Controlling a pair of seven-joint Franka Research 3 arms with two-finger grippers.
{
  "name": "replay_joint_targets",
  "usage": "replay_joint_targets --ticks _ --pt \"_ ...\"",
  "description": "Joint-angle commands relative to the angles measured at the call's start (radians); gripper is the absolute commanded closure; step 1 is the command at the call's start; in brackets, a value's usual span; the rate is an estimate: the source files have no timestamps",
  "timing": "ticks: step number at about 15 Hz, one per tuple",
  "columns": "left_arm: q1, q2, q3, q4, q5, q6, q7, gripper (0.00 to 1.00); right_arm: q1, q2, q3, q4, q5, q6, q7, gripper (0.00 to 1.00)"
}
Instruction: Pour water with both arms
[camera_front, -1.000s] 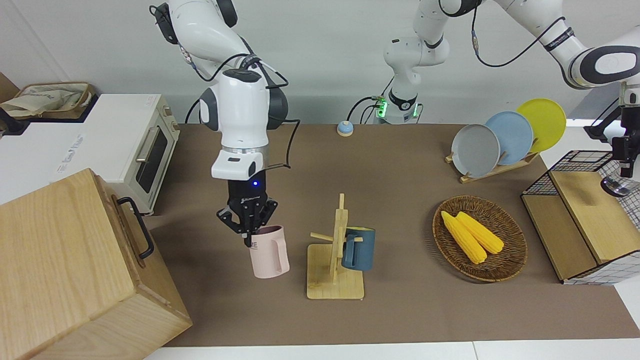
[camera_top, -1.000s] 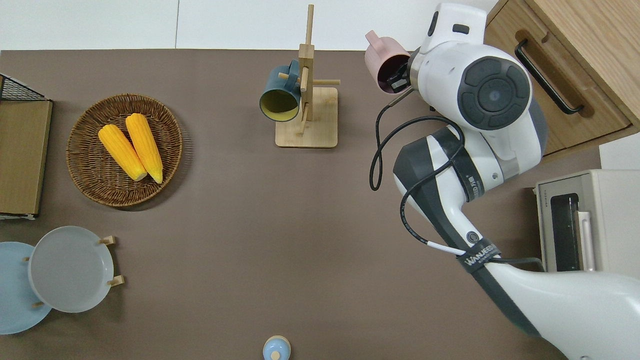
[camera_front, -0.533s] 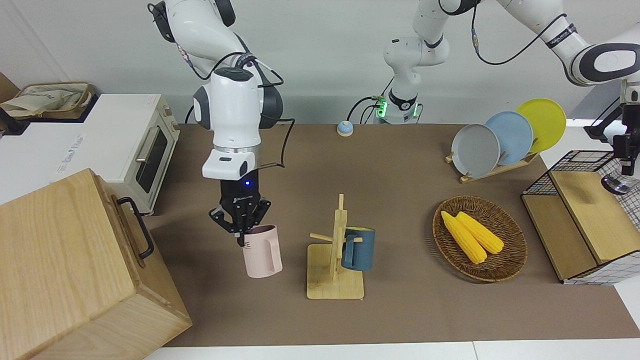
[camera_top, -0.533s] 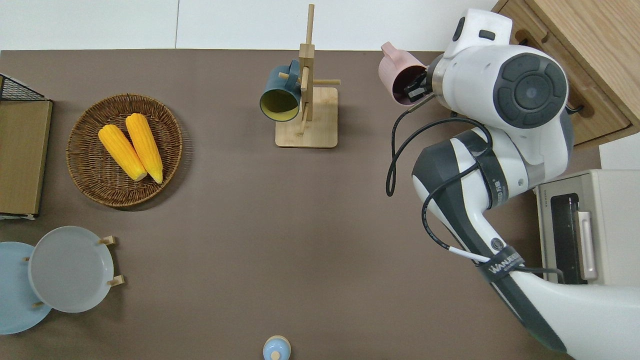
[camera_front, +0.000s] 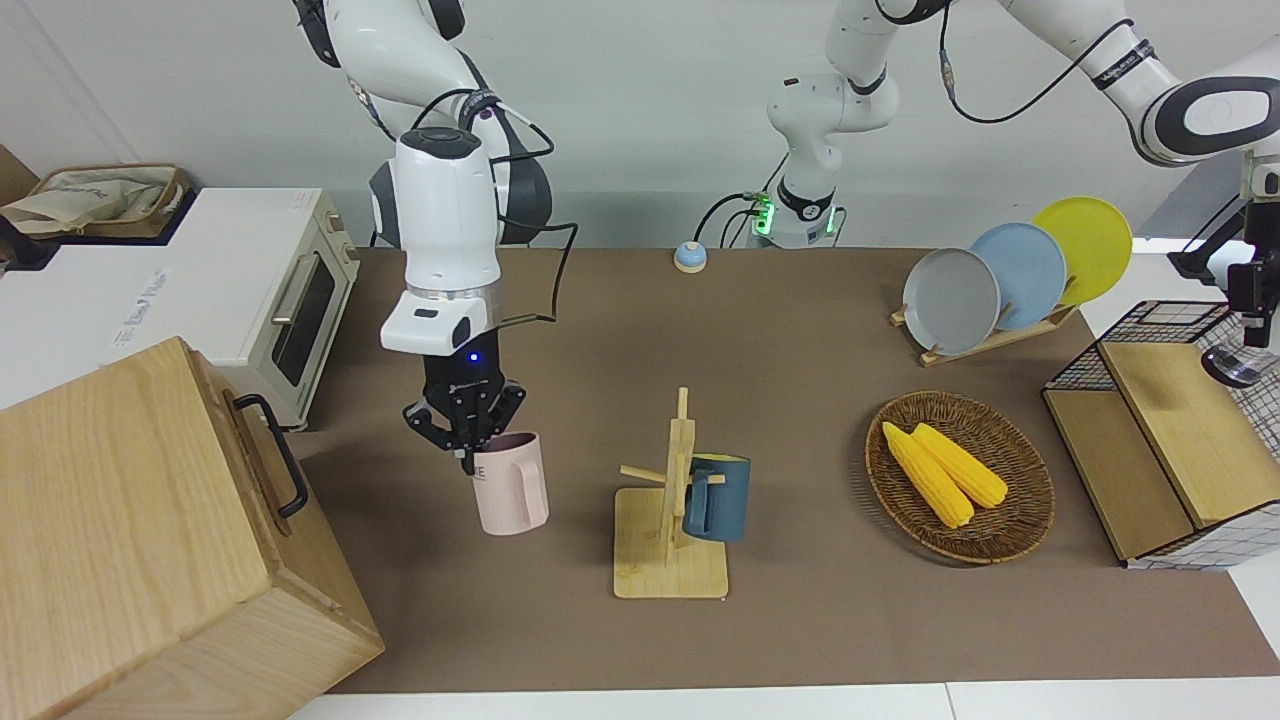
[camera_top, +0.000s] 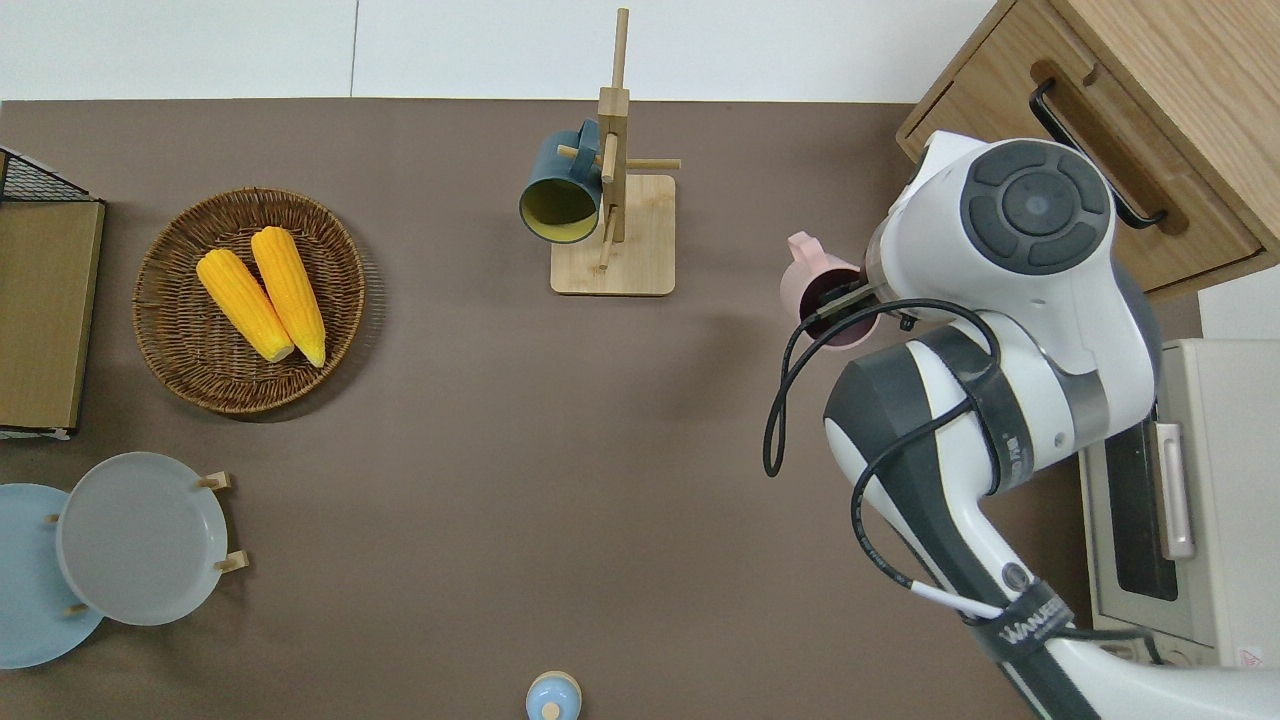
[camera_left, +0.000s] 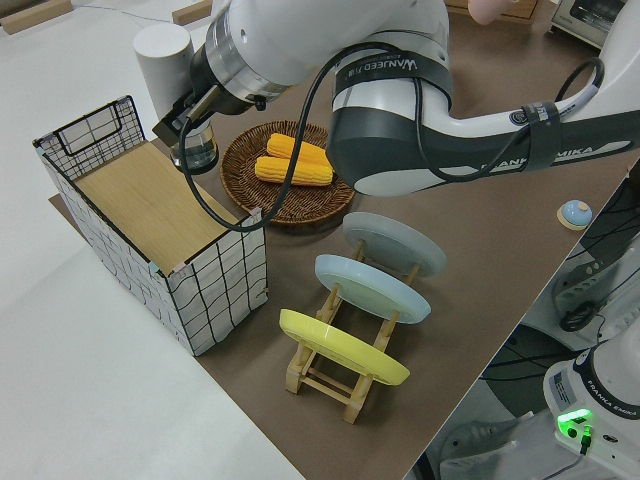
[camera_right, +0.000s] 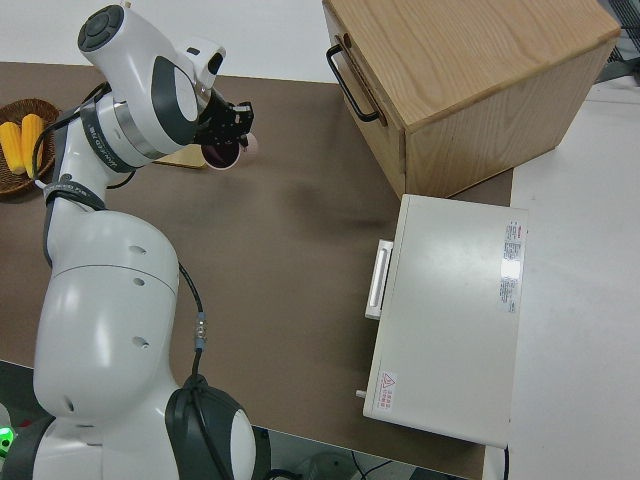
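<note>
My right gripper (camera_front: 467, 455) is shut on the rim of a pink mug (camera_front: 512, 490), one finger inside it. It holds the mug upright, above the brown table. In the overhead view the mug (camera_top: 805, 270) is over the table between the wooden mug tree (camera_top: 630, 260) and the wooden box. It also shows in the right side view (camera_right: 225, 155). My left gripper (camera_left: 185, 135) is over the wire basket at the left arm's end and is shut on a white cylinder with a clear end (camera_left: 198, 155), which also shows in the front view (camera_front: 1235, 368).
A dark blue mug (camera_front: 718, 500) hangs on the mug tree (camera_front: 670, 570). A wooden box with a black handle (camera_front: 150, 540) and a toaster oven (camera_front: 290, 290) stand at the right arm's end. A wicker basket (camera_front: 1000, 540) holds two corn cobs. A plate rack (camera_front: 985, 280), a wire basket (camera_front: 1170, 430) and a small blue bell (camera_front: 690, 257) are also on the table.
My right gripper has carried the pink mug nearer to the robots and toward the right arm's end of the table. The left arm has hardly moved.
</note>
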Motion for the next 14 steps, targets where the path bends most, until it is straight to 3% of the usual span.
replay_joint_targets --ticks 1,5,10,14 --pt "-0.013 -0.086 -0.043 -0.045 0.115 -0.026 -0.139 0.99 0.044 -0.067 -0.001 -0.066 0.153 -0.13 0.126 1.0" --pt "-0.011 -0.182 -0.112 -0.162 0.223 -0.014 -0.254 0.99 0.123 -0.065 0.001 -0.074 0.263 -0.157 0.331 1.0" --pt "-0.007 -0.259 -0.189 -0.269 0.318 0.032 -0.399 0.99 0.251 -0.013 -0.002 -0.066 0.378 -0.091 0.592 1.0" --pt "0.004 -0.373 -0.261 -0.386 0.431 0.033 -0.524 0.99 0.395 0.068 -0.091 -0.025 0.486 -0.003 0.752 1.0"
